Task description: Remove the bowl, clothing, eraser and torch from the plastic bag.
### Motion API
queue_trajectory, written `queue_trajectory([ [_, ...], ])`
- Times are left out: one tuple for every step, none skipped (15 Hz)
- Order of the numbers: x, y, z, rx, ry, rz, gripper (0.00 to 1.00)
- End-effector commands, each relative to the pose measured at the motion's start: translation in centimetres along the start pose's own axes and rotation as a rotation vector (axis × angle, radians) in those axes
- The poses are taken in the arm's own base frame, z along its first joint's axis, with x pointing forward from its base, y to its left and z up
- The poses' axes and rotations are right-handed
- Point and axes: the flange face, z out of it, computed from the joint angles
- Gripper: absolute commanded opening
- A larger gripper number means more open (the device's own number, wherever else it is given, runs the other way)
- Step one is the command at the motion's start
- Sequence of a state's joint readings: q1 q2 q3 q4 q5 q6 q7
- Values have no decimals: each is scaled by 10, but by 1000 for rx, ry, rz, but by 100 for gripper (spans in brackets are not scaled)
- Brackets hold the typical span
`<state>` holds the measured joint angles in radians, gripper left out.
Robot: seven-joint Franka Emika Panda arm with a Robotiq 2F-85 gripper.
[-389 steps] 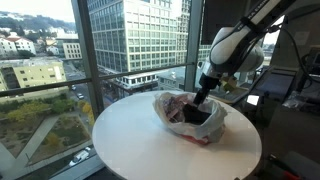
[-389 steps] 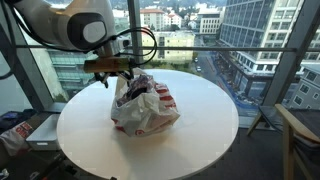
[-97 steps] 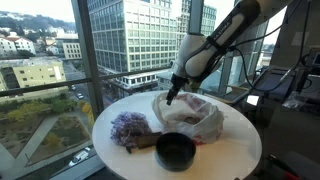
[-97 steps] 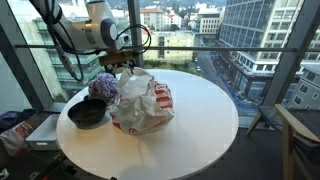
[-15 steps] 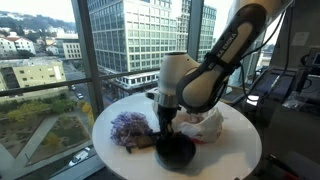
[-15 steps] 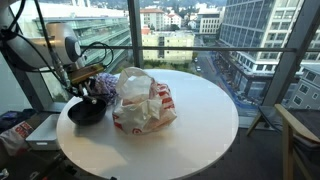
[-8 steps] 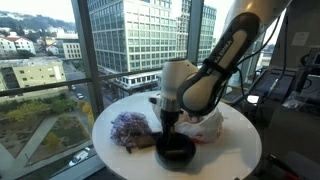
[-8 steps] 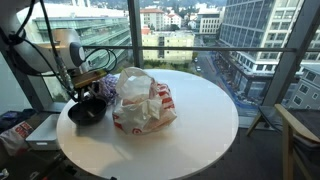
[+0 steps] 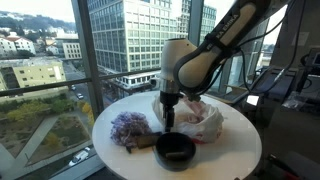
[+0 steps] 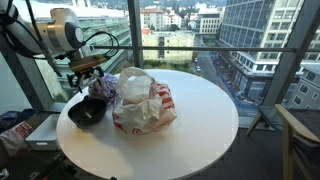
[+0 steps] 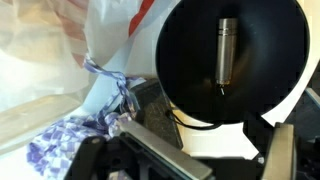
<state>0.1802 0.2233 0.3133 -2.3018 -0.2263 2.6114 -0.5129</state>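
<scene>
The black bowl (image 9: 174, 150) stands on the round white table, also seen in an exterior view (image 10: 86, 112). In the wrist view the bowl (image 11: 190, 60) holds the grey metal torch (image 11: 226, 50), lying loose. The purple patterned clothing (image 9: 128, 127) lies beside the bowl, with a dark eraser block (image 9: 146, 141) against it; both show in the wrist view, clothing (image 11: 55, 150) and eraser (image 11: 150, 105). The white and red plastic bag (image 9: 198, 118) sits behind. My gripper (image 9: 168, 120) hangs open and empty just above the bowl's rim, its fingers (image 11: 150, 155) apart.
The round table (image 10: 200, 140) stands beside floor-to-ceiling windows. The bag (image 10: 145, 100) sits near the table's middle. A chair (image 10: 300, 135) stands off the table's edge. Dark equipment stands behind the arm (image 9: 290, 90).
My gripper was low in the bowl a second ago; it has risen clear and is empty, with the torch left lying in the bowl.
</scene>
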Motion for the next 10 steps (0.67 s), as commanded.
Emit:
queue_trajectory([
  [-10,5,-46,-35,-36,98,100],
  [-14,8,-52,-50,-50,122,99],
  [-19,11,-58,-55,-58,151,100],
  [-23,13,-62,-64,-60,179,100],
  [-27,15,-66,-65,-63,201,100],
  [-30,17,-68,-69,-54,225,100],
  [-34,18,-67,-46,-54,240,100],
  [-26,21,-58,-52,-57,201,100],
  [-29,22,-59,-47,-58,213,100],
  [-30,22,-59,-45,-59,219,100],
])
